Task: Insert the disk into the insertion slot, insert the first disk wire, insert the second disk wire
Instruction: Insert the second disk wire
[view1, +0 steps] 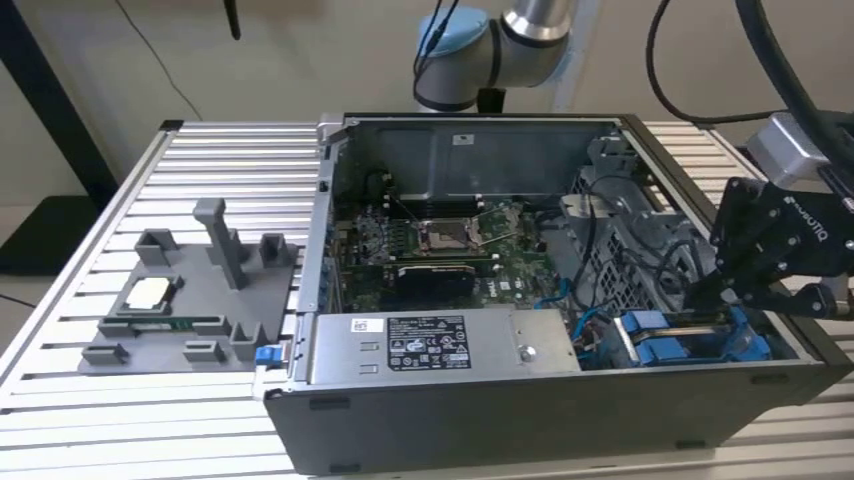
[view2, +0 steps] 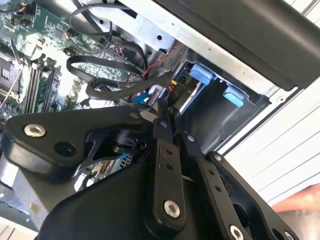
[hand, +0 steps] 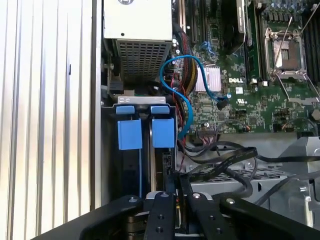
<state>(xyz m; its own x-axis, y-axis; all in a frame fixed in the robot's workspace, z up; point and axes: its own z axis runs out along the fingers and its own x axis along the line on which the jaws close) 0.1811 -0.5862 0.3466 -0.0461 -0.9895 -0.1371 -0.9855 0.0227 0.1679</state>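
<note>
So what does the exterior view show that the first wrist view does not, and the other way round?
Exterior view alone: the grey fixture tray on the slatted table, outside the computer case, and the arm's joint behind it.

First wrist view alone: the two blue carrier tabs seen end-on, and a blue cable looping above them.

Both: the hand, the motherboard, the power-supply box.
</note>
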